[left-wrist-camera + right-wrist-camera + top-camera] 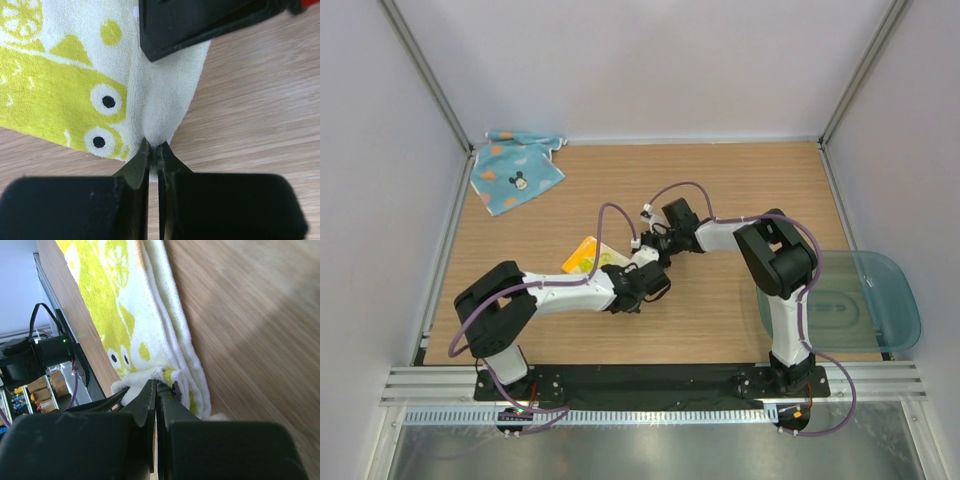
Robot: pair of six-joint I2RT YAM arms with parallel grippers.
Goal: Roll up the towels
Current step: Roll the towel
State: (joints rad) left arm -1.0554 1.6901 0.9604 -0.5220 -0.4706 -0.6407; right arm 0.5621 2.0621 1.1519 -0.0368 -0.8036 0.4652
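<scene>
Left tool: the left gripper (154,148) has its black jaws pressed together on the pointed corner of the soft yellow towel with green cartoon print (75,85); the cloth narrows into the pinch.
Right tool: the right gripper (156,385) has its jaws together at a bunched, folded edge of the yellow towel, with cloth puckered up on both sides of the tips.
Yellow towel, place: near the middle of the wooden table (720,190), folded in layers and partly hidden under both wrists in the top view.
Print, yellow towel: lemon-slice rings, a triangle, a dot and round white eyes with black pupils.
Blue towel: the light blue towel with coloured spots (515,172) lies crumpled in the far left corner, well apart from the arms.
Print, blue towel: a small black cartoon mouse face.
In the way: the right gripper's black body covers the towel's far edge in the left wrist view.
Around: a clear bluish plastic tub (905,310) sits at the table's right edge beside the right arm's base; purple cables (610,215) loop over both arms.
</scene>
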